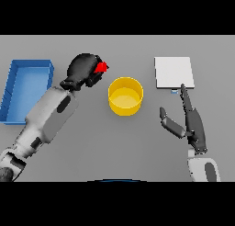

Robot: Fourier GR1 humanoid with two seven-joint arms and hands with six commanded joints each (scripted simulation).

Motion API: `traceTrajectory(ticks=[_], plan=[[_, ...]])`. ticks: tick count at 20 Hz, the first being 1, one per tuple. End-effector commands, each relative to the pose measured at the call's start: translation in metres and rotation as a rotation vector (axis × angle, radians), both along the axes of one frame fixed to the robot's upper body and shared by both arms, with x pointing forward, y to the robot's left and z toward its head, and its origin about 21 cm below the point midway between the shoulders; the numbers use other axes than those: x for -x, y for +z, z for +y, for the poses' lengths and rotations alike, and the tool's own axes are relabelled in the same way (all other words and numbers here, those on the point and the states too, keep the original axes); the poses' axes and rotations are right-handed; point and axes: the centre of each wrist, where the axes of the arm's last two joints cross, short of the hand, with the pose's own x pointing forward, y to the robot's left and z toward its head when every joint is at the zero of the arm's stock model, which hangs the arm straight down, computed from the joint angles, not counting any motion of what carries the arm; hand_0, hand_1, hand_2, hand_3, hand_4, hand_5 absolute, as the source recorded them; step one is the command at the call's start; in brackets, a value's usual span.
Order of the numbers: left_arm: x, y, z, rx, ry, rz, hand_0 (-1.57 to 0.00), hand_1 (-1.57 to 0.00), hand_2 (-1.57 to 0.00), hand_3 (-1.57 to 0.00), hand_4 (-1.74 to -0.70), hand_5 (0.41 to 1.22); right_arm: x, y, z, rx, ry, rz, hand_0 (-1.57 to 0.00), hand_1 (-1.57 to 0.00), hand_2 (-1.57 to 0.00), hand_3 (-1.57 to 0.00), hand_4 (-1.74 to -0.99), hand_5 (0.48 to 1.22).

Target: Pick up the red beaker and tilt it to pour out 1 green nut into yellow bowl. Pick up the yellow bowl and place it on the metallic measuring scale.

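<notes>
Now, at the grey bench (92,151), we see our left hand (84,70) with its fingers curled tight round the red beaker (102,67), only a sliver of red showing past the dark knuckles at the hand's three o'clock side. The yellow bowl (125,96) sits just beside that hand, at roughly four o'clock from the beaker, near but apart from it, its mouth open upward. We judge this the relation the pour turns on: the beaker's lip seems to point toward the bowl's side, yet appears short of the rim, so the hand would likely need to carry toward four o'clock before tilting further. We cannot tell the beaker's long axis for sure, as the fingers hide most of it, nor can we see any green nut, in the beaker or in the bowl. Our right hand (190,119) rests at the bowl's three o'clock side, fingers straight and relaxed, holding nothing, fingertips reaching up to the near edge of the metallic measuring scale (173,71), which lies at the bowl's two o'clock. A blue tray (46,66) stands at the far nine o'clock edge.
</notes>
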Motion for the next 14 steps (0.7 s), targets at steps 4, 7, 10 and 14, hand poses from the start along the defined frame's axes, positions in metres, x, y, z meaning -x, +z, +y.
traceTrajectory(ticks=[4,7,10,14], plan=[[-0.005,0.013,-0.014,-0.218,-0.067,-0.061,-1.57,-1.57,-1.57,-1.57,-1.74,1.190,0.002,-0.001,0.000,0.010,0.005,0.003,0.00,0.00,0.00,0.00,-1.274,0.704],[-0.006,0.016,-0.020,-0.360,-0.143,-0.078,-1.57,-1.57,-1.57,-1.57,-1.67,1.205,0.000,-0.002,-0.001,-0.005,-0.004,-0.003,0.00,0.00,0.00,0.00,-1.283,0.702],[-0.011,0.030,-0.032,-0.536,-0.215,-0.080,-1.57,-1.57,-1.57,-1.33,-1.69,1.213,0.002,-0.005,0.003,-0.040,-0.003,-0.007,0.00,0.00,0.00,0.00,-1.288,0.685],[-0.010,0.029,-0.053,-0.717,-0.350,-0.106,-1.57,-1.57,-1.57,-1.42,-1.72,1.218,-0.001,-0.003,0.002,-0.081,-0.015,-0.001,0.00,0.00,0.00,0.00,-1.294,0.657]])
